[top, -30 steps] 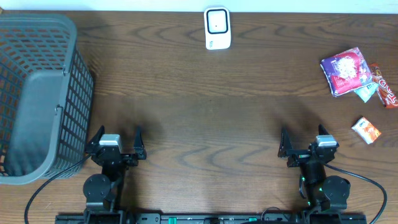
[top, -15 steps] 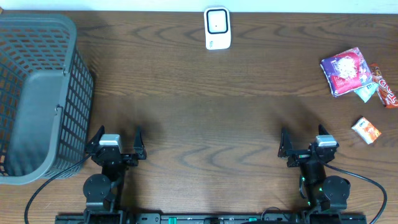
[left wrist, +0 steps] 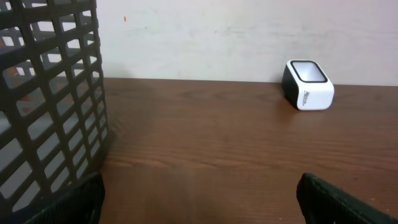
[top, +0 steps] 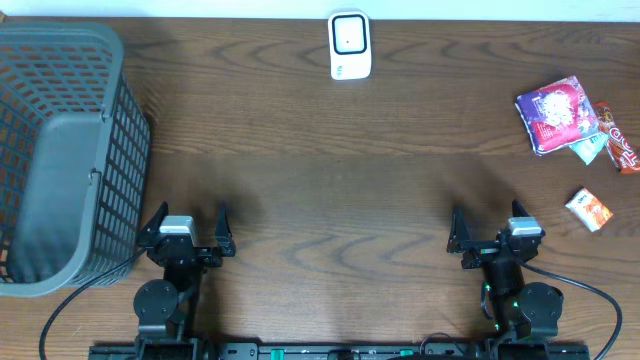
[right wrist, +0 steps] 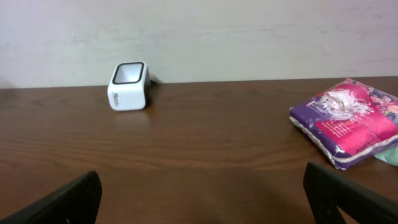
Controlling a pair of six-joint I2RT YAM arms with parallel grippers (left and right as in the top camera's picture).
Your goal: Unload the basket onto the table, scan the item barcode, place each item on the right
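Observation:
A white barcode scanner [top: 349, 45] stands at the far edge of the table, and shows in the left wrist view [left wrist: 308, 85] and the right wrist view [right wrist: 129, 86]. The items lie at the right: a purple snack bag [top: 556, 115] [right wrist: 348, 121], a small orange box [top: 588, 209], a red wrapper [top: 622, 148] and a green packet [top: 588, 150]. My left gripper [top: 190, 218] [left wrist: 200, 202] and right gripper [top: 487, 225] [right wrist: 202, 199] rest near the front edge, both open and holding nothing, the right one close to the small orange box.
A tall grey mesh basket [top: 60, 150] [left wrist: 50, 106] fills the left side, close beside my left gripper. A pale wall runs behind the table's far edge. Dark wood tabletop [top: 330, 180] lies between the grippers and the scanner.

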